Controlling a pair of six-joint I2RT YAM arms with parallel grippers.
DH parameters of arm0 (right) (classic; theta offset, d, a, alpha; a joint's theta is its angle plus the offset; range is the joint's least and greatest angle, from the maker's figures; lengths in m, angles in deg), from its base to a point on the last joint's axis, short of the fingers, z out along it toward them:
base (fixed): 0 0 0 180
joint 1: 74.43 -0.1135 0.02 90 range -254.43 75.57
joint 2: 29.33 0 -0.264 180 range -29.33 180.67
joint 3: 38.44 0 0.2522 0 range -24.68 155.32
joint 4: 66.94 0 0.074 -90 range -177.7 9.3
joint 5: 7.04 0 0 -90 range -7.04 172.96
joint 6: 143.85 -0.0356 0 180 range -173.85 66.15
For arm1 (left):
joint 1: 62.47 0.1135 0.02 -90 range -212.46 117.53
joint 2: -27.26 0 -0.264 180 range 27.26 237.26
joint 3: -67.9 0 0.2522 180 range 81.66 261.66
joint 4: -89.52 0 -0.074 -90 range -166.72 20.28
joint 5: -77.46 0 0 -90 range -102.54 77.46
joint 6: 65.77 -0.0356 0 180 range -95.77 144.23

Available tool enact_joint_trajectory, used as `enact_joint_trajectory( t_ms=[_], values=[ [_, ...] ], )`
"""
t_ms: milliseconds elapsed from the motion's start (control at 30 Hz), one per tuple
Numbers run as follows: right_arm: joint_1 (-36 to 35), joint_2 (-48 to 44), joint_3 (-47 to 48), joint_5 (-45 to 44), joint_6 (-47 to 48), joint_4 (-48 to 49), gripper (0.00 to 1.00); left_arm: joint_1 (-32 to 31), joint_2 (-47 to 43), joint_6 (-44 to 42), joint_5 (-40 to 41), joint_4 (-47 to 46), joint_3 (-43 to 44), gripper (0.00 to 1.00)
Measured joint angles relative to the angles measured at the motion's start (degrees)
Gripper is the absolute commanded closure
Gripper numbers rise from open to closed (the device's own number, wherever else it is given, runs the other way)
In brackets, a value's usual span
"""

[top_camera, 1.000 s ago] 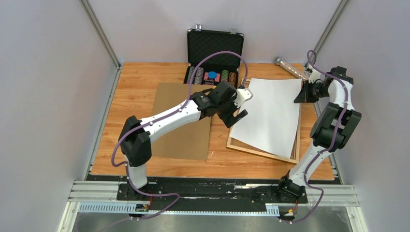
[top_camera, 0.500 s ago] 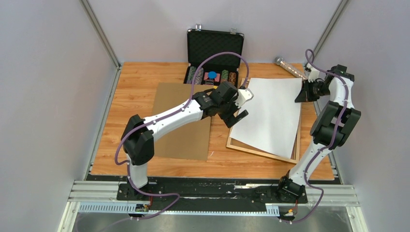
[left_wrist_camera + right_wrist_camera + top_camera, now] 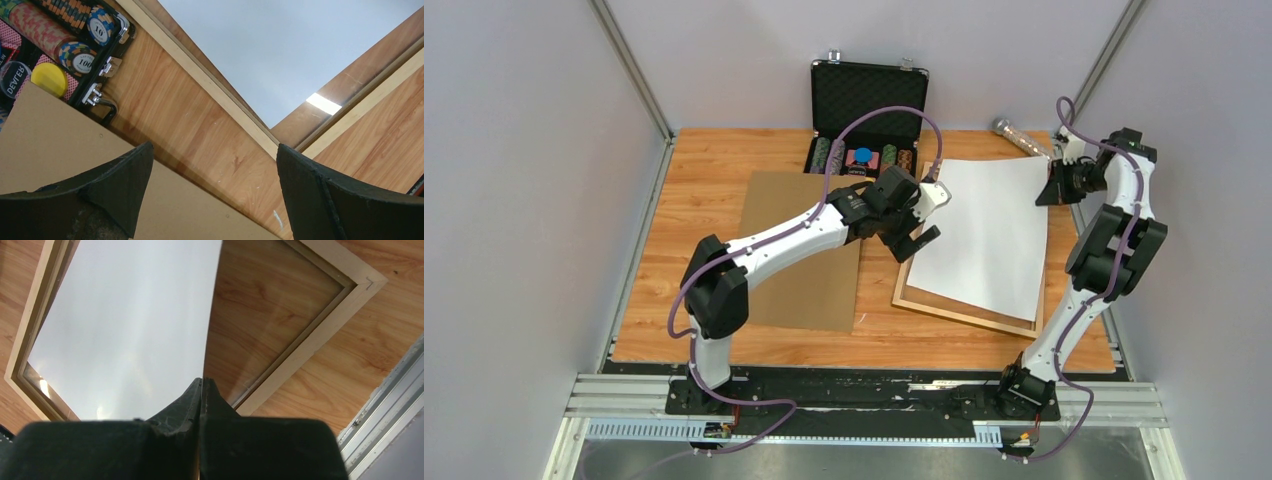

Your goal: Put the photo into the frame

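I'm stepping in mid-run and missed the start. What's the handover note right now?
Left gripper: open, empty, beside the left edge of the photo.
Right gripper: shut on the photo's far right edge.
Photo: white back up, skewed over the frame, not seated inside its rails.
Backing panel: flat on the table, left of the frame.
Done: photo brought over the frame.
Left: square it, lower it onto the pane.

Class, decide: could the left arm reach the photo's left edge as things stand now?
Probably yes: the left gripper, open, hovers just beside the photo at its left edge, with nothing between them.
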Motion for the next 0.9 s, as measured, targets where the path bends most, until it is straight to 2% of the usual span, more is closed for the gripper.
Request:
enact_joint_trajectory(
  t_ms=[900],
  values=[
    [-1.6, 0.0, -6.8, 1.0, 0.9, 0.2, 1.0, 0.0, 0.8, -0.1, 0.2, 0.1, 0.1, 0.0]
  ],
)
